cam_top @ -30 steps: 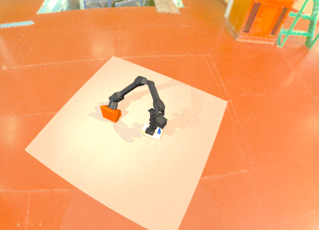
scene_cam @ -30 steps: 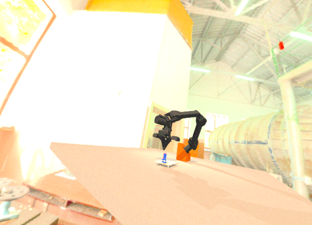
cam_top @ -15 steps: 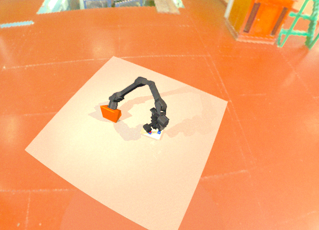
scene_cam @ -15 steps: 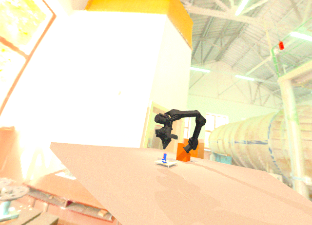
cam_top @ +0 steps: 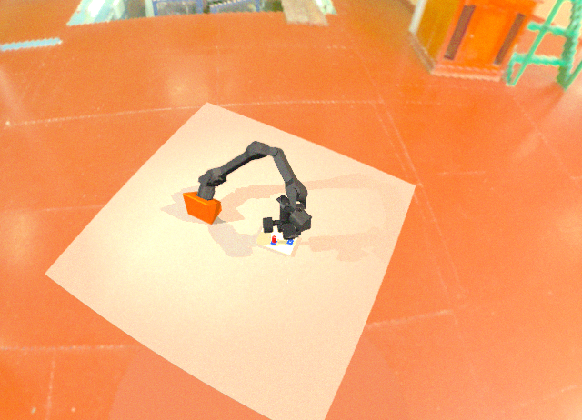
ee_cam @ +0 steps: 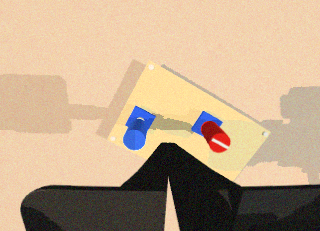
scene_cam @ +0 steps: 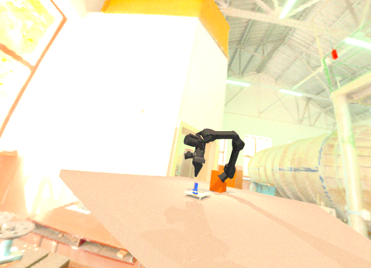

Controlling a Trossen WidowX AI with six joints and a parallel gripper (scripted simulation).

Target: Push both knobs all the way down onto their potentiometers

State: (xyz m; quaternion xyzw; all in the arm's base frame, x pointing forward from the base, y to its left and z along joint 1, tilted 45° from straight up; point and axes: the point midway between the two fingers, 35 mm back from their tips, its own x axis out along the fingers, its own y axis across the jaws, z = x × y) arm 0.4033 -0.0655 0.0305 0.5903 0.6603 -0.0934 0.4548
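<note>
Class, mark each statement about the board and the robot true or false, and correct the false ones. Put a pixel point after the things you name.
1. The circuit board [cam_top: 282, 249] [scene_cam: 204, 194] [ee_cam: 165, 91] lies flat on the table. False: it stands on short legs.
2. One knob is red [cam_top: 274, 239] [ee_cam: 219, 142], the other blue [scene_cam: 196, 185] [ee_cam: 134, 139]. True.
3. The gripper [cam_top: 287, 237] [scene_cam: 196, 176] [ee_cam: 167, 149] is shut on the red knob. False: it is shut with nothing between its fingers.
4. The red knob's top has a white line. True.
5. The arm's base [cam_top: 202, 210] [scene_cam: 217, 185] is green. False: it is orange.
</note>
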